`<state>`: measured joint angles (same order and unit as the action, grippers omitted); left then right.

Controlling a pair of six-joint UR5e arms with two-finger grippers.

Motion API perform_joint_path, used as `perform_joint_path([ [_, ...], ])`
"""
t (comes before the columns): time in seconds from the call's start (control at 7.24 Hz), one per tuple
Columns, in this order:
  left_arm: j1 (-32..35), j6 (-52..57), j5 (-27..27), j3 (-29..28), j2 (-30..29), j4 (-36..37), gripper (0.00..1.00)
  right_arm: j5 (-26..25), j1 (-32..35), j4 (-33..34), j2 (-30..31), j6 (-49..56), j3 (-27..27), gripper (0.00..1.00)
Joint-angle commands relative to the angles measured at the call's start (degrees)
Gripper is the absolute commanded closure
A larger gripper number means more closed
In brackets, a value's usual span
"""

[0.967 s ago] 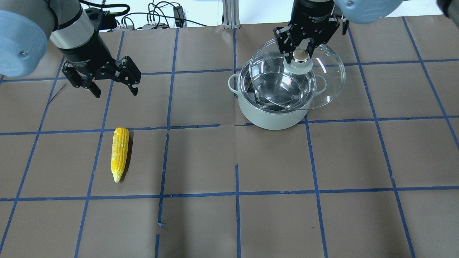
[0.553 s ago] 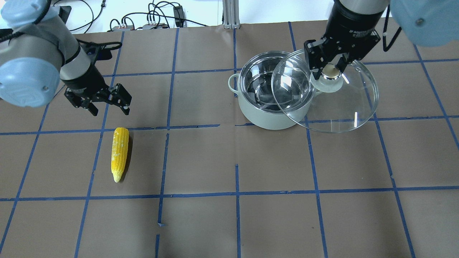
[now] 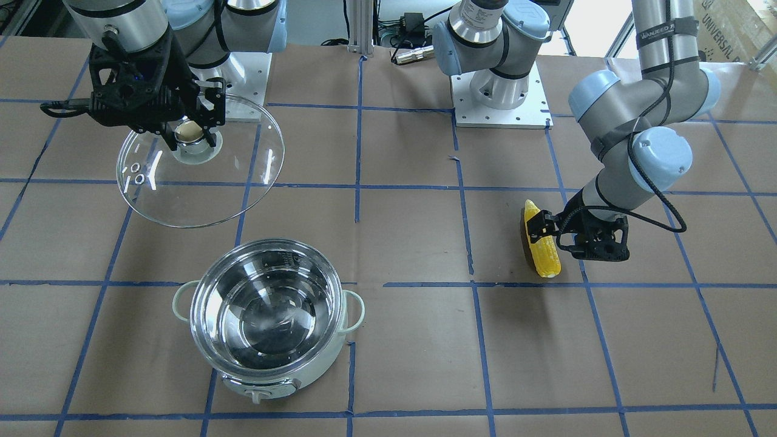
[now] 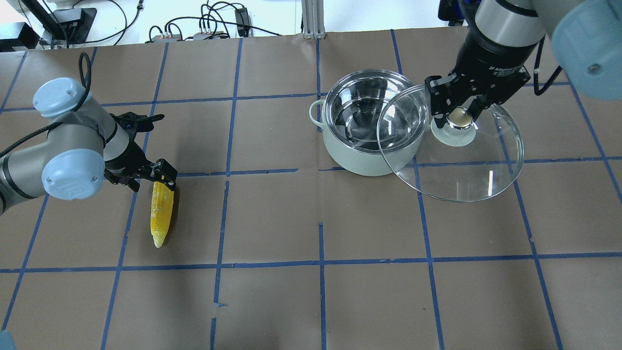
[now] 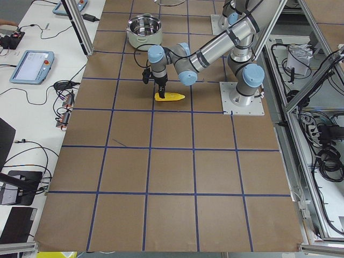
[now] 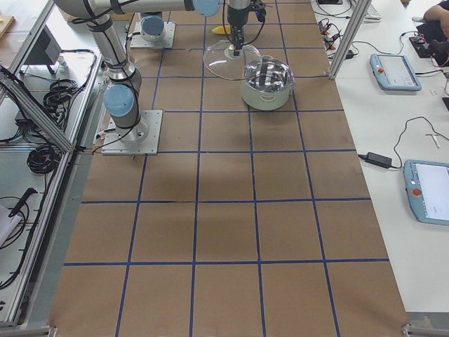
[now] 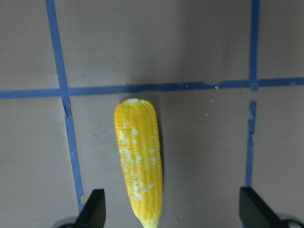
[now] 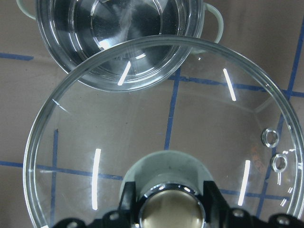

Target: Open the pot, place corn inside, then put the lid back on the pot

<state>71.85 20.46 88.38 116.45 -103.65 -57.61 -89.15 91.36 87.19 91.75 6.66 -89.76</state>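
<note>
The pot (image 4: 369, 150) stands open, with its steel inside showing (image 3: 267, 315). My right gripper (image 4: 460, 114) is shut on the knob of the glass lid (image 4: 466, 170) and holds it tilted in the air beside the pot. The lid's near edge overlaps the pot's rim in the overhead view. The lid (image 8: 166, 118) fills the right wrist view and also shows in the front view (image 3: 200, 200). The corn (image 4: 161, 214) lies on the table at the left. My left gripper (image 4: 151, 181) is open just above it. In the left wrist view one finger stands on each side of the corn (image 7: 137, 166).
The table is brown paper with a blue tape grid (image 4: 320, 262). Cables and power blocks (image 4: 209, 29) lie past the far edge. The arm bases (image 3: 498, 91) stand at the robot's side of the table.
My right gripper has carried the lid off the pot, out to the right. My left arm has come down from above the table to the corn, still open.
</note>
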Motion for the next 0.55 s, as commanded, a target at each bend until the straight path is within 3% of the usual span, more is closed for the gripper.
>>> perform_joint_path([
  [0.0, -0.13, 0.46, -0.58, 1.32, -2.61, 4.15, 0.00, -0.23, -0.22, 0.00, 0.09, 0.11, -0.06, 0.73],
  [0.14, -0.13, 0.03, -0.67, 1.93, -3.05, 4.52, 0.04, -0.41, -0.31, 0.00, 0.18, 0.19, -0.06, 0.73],
  [0.41, -0.13, 0.20, -0.06, 1.50, -3.84, 5.23, 0.56, -0.50, -0.66, -0.18, 0.09, 0.20, -0.06, 0.73],
])
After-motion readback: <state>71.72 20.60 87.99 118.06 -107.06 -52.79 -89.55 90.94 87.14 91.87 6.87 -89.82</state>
